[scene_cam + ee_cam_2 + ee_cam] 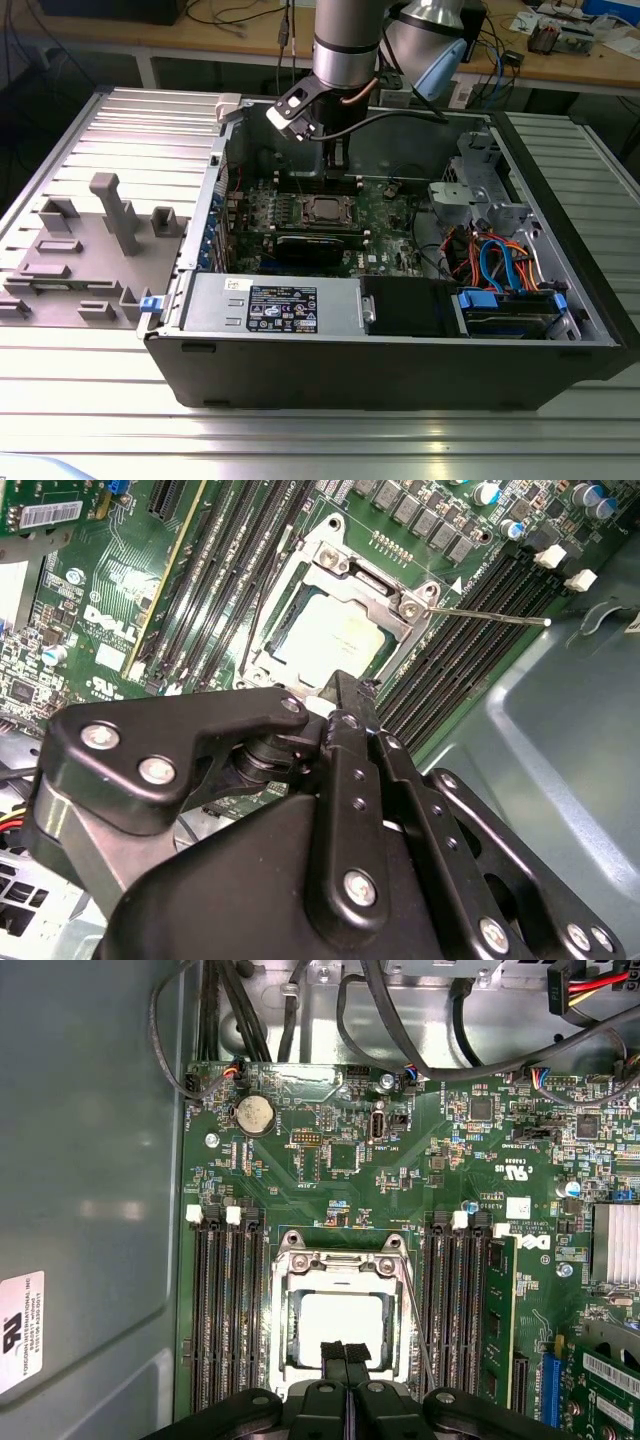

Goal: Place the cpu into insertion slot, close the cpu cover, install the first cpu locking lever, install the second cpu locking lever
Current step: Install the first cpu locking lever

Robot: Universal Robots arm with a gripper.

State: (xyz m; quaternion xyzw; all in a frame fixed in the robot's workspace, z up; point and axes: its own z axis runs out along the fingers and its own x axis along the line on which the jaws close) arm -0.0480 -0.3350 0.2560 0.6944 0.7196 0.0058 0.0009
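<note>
Ribbed grey metal tabletop carries an open black computer case, and the arm reaches down into it from above. On the green motherboard the square, silvery-rimmed insertion slot sits hemmed between two banks of long black memory slots, with the case's bare grey wall just past one bank. On the slot's third side there is low, open board up to a run of dark cables. The cpu – a small flat square chip with a pale, shiny metal top – lies level in the slot, its edges parallel to the memory slots. The thin silvery cpu cover frames it, its longer sides running with those slots. A thin silvery wire lever juts out over one bank. The black gripper hovers at the slot's edge – fingertips pressed together, holding nothing.
</note>
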